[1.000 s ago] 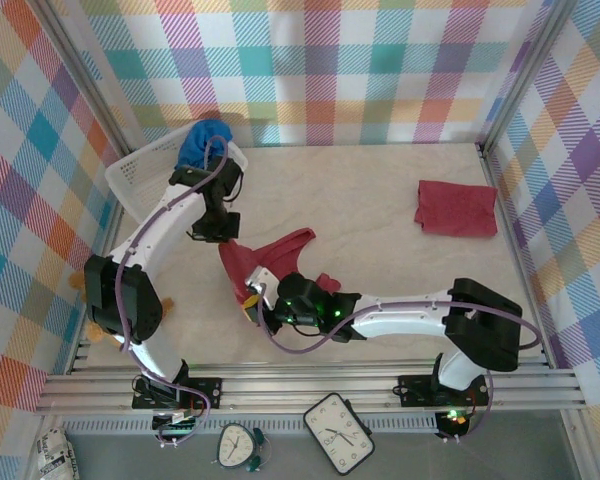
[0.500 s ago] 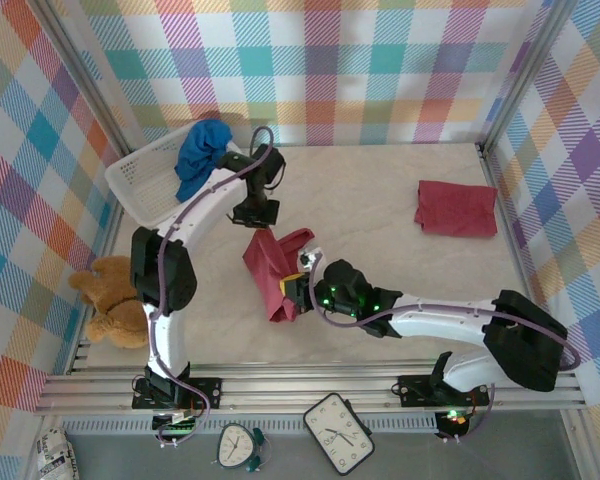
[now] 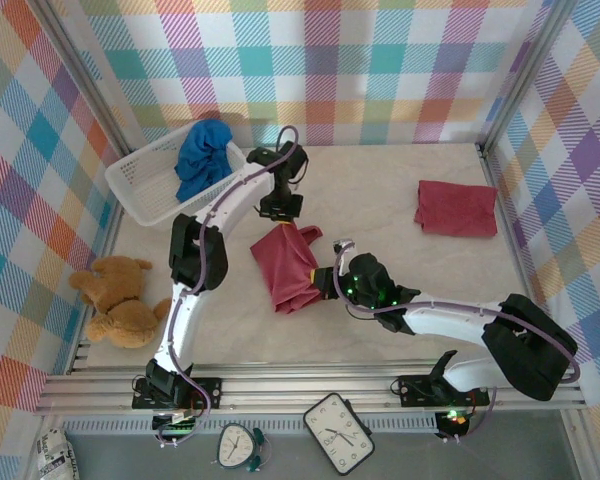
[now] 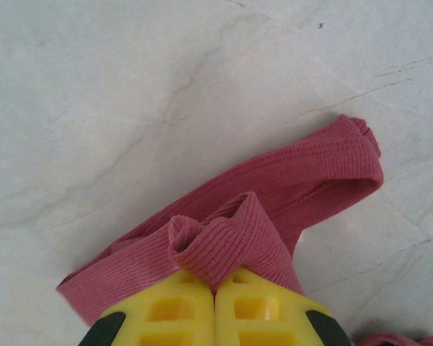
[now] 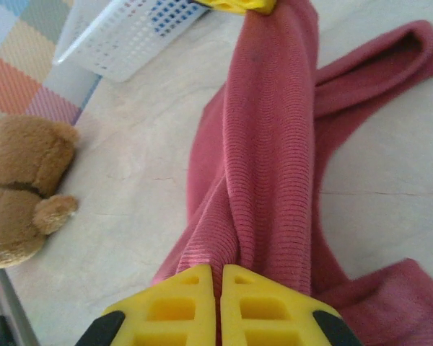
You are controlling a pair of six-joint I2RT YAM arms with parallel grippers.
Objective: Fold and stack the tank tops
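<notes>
Pinched shut, left tool (image 4: 215, 292) and right tool (image 5: 218, 281) hold dark red ribbed cloth tank top (image 3: 290, 265) stretched between them over pale desk (image 3: 380, 200).

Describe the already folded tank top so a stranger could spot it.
Look to the table's far right corner. The folded dark red tank top lies flat there, alone. The other red tank top is bunched mid-table; the blue tank top is crumpled in the white basket.

Bright, even light

Diffuse light from above leaves only faint shadows on the pale table (image 3: 380, 190). Wrist views are crisp: the dark red tank top (image 4: 289, 173) shows its ribbing; the teddy bear (image 5: 22, 187) looks slightly soft
</notes>
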